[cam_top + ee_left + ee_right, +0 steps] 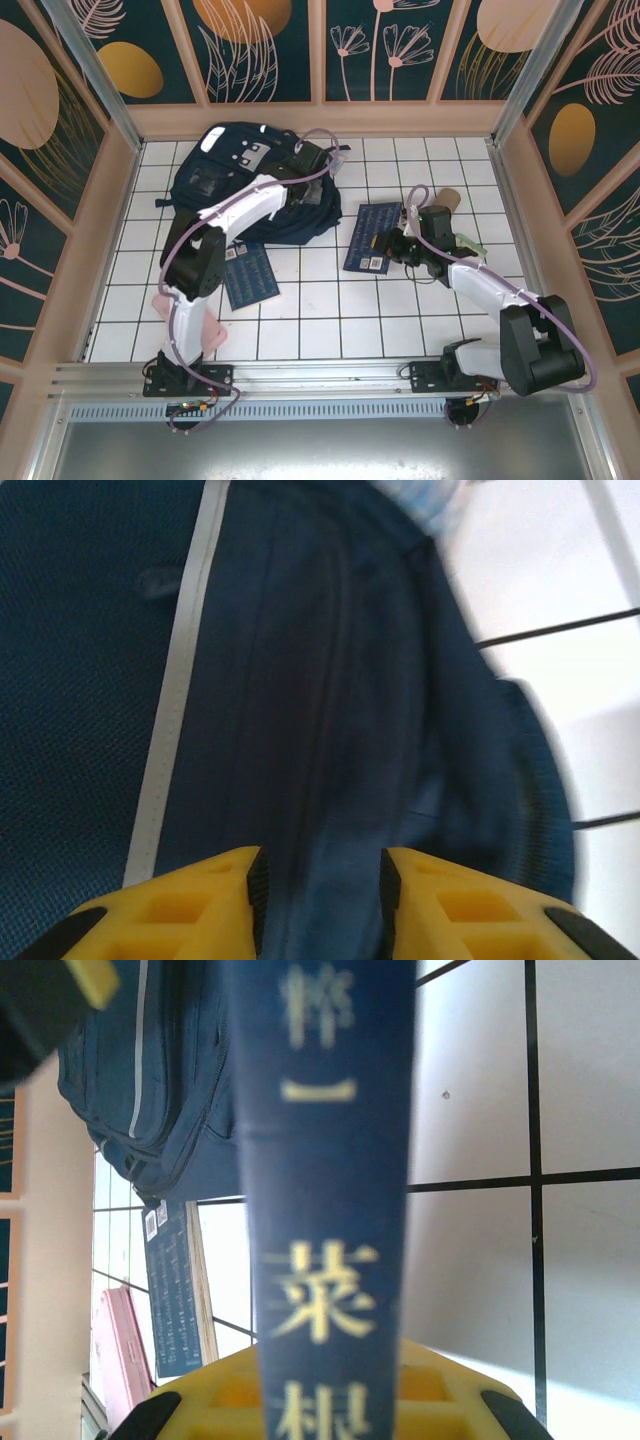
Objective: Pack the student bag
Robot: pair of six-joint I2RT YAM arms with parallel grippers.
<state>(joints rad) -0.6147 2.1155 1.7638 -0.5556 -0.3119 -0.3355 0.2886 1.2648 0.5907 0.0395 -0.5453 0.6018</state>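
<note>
The student bag (235,185), a big navy backpack with pale stripes, lies at the back left of the tiled table. My left gripper (312,162) hovers over its right side. In the left wrist view the yellow fingers (250,890) stand apart, open, with only dark bag fabric (330,680) beneath the gap. My right gripper (398,245) is shut on a dark blue book (370,237) right of the bag. That book's spine (325,1160), with yellow characters, rises straight up from the jaws of my right gripper (330,1405).
A second blue book (250,272) lies flat in front of the bag, also seen in the right wrist view (175,1290). A pink item (205,330) rests by the left arm's base. A brown object (447,197) sits at the back right. Wooden walls enclose the table.
</note>
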